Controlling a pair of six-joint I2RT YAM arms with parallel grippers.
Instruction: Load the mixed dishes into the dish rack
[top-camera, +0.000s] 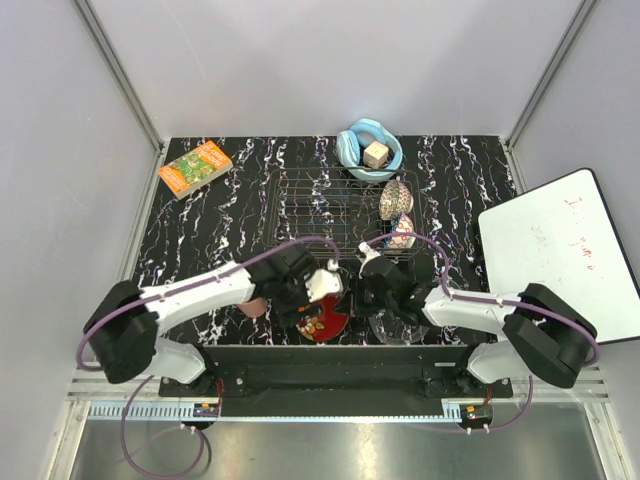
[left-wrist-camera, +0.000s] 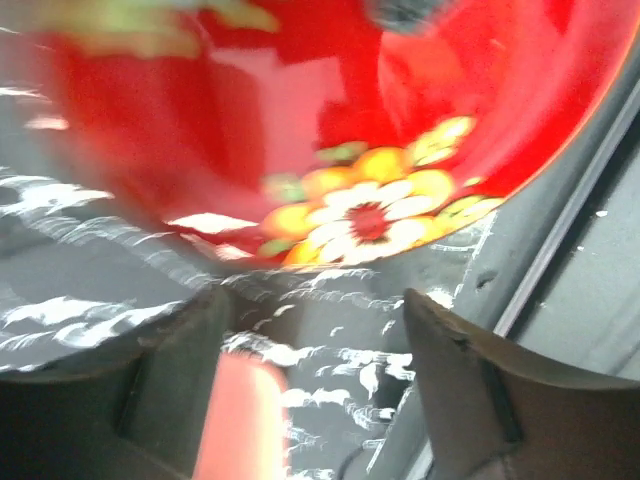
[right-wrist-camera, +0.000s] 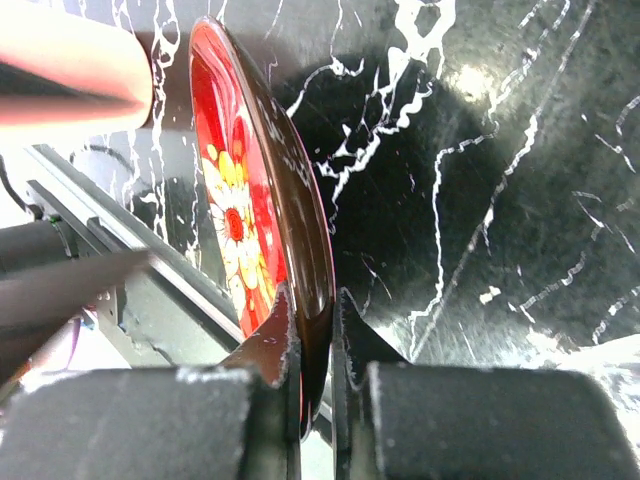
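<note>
The red floral plate (right-wrist-camera: 240, 200) stands on edge just over the black marbled table, and my right gripper (right-wrist-camera: 315, 305) is shut on its lower rim. Seen from above, that plate (top-camera: 325, 322) sits near the front edge between my left gripper (top-camera: 312, 303) and right gripper (top-camera: 352, 303). My left gripper (left-wrist-camera: 315, 300) is open, its fingers apart just short of the plate (left-wrist-camera: 380, 130) and not touching it. The pink cup (top-camera: 253, 307) lies under the left arm. The wire dish rack (top-camera: 330, 215) stands mid-table with the small beige-brown patterned bowl (top-camera: 397, 198) at its right end.
A light-blue bowl with a tan cube (top-camera: 370, 150) sits behind the rack. An orange-green book (top-camera: 195, 168) lies at the back left. A whiteboard (top-camera: 560, 250) leans at the right. Another patterned item (top-camera: 402, 237) sits at the rack's right front corner. A clear glass bowl (top-camera: 395, 328) rests near the front edge.
</note>
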